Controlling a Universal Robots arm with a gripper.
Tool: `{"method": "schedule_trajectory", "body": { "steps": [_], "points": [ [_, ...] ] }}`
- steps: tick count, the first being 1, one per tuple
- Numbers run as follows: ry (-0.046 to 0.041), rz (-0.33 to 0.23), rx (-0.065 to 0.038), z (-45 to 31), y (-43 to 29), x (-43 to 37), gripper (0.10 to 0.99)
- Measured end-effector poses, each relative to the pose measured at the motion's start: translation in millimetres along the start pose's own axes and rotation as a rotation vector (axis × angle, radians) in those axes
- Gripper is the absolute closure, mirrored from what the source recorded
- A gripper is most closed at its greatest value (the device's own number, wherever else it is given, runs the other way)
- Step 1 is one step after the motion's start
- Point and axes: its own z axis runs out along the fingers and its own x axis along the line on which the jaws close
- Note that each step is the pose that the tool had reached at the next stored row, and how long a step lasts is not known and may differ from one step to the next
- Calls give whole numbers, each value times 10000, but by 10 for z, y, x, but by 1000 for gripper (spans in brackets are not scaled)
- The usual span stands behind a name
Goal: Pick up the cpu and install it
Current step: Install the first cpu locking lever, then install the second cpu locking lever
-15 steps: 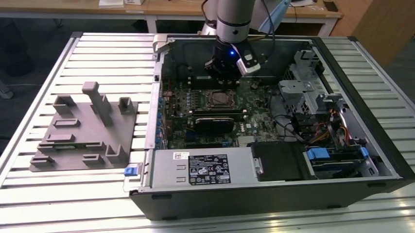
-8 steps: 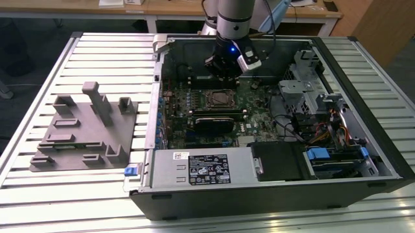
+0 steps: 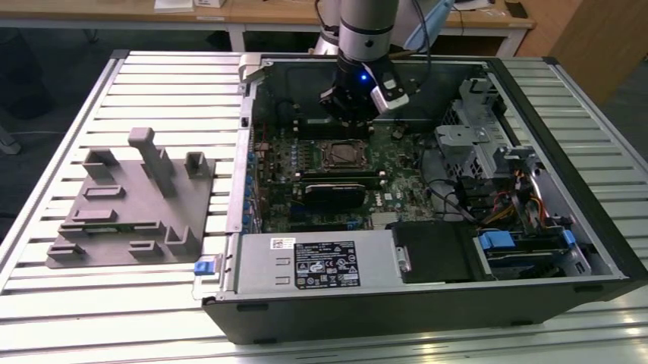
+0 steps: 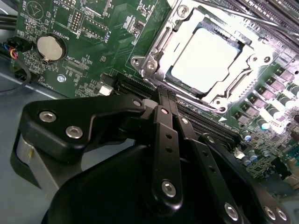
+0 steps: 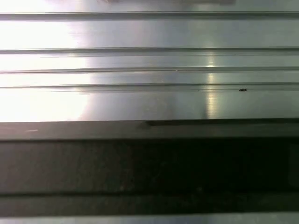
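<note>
The cpu (image 4: 205, 58), a pale silver-white square, lies flat inside the metal-framed socket (image 4: 154, 58) on the green motherboard. In the second wrist view my gripper (image 4: 164, 95) hangs just off the socket's edge, its two black fingers (image 4: 161, 130) pressed together with nothing between them. In the exterior view the gripper (image 3: 350, 121) hovers inside the open computer case, slightly behind the socket (image 3: 342, 154) and above the board.
A grey fixture (image 3: 132, 205) with upright pegs lies on the slatted table at the exterior view's left. Inside the case are a black block (image 3: 339, 191) in front of the socket, a labelled power supply (image 3: 314, 262) and drive cages with cables (image 3: 486, 152). A coin battery (image 4: 50, 48) sits on the board.
</note>
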Motion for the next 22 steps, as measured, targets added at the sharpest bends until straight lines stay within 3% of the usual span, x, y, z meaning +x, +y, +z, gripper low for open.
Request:
{"method": "schedule_trajectory", "body": {
  "steps": [22],
  "points": [
    [0,0,1,-3,-73,-2,980]
  ]
}}
